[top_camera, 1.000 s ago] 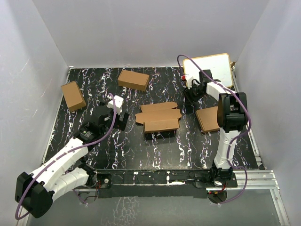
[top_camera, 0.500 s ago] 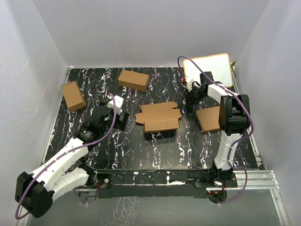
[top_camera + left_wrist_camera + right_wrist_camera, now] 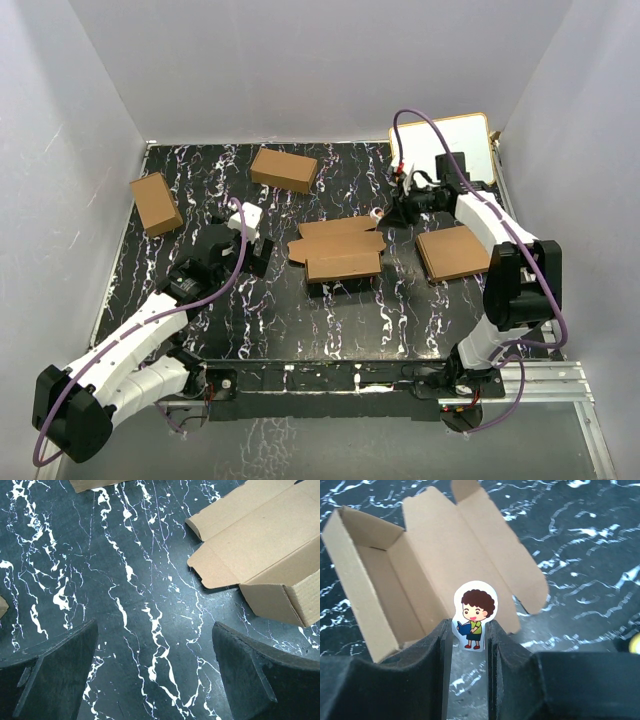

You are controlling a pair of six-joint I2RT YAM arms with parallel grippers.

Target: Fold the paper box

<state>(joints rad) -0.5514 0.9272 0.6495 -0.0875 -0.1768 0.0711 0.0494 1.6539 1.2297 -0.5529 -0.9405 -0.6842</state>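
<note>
The paper box (image 3: pixel 338 250) lies mid-table, a slim brown carton with its lid and flaps open. In the right wrist view the paper box (image 3: pixel 415 575) shows its open trough and raised lid flap just beyond my fingers. My right gripper (image 3: pixel 469 630) is shut on a small cut-out figure of a cartoon boy reading (image 3: pixel 473 614). In the top view the right gripper (image 3: pixel 392 212) holds the figure (image 3: pixel 377 213) just right of the box's lid. My left gripper (image 3: pixel 255 250) is open and empty, left of the box. Its fingers (image 3: pixel 55 670) hang over bare table, with the box (image 3: pixel 260 540) at upper right.
Two shorter brown cartons stand at the far left (image 3: pixel 156 203) and the back (image 3: pixel 284 169). A flat pile of brown sheets (image 3: pixel 455 252) lies right of the box. A white board (image 3: pixel 450 145) leans at the back right. White walls close in the table.
My right gripper has moved from beside the white board toward the box's right end, now carrying the figure. The left arm has not moved.
</note>
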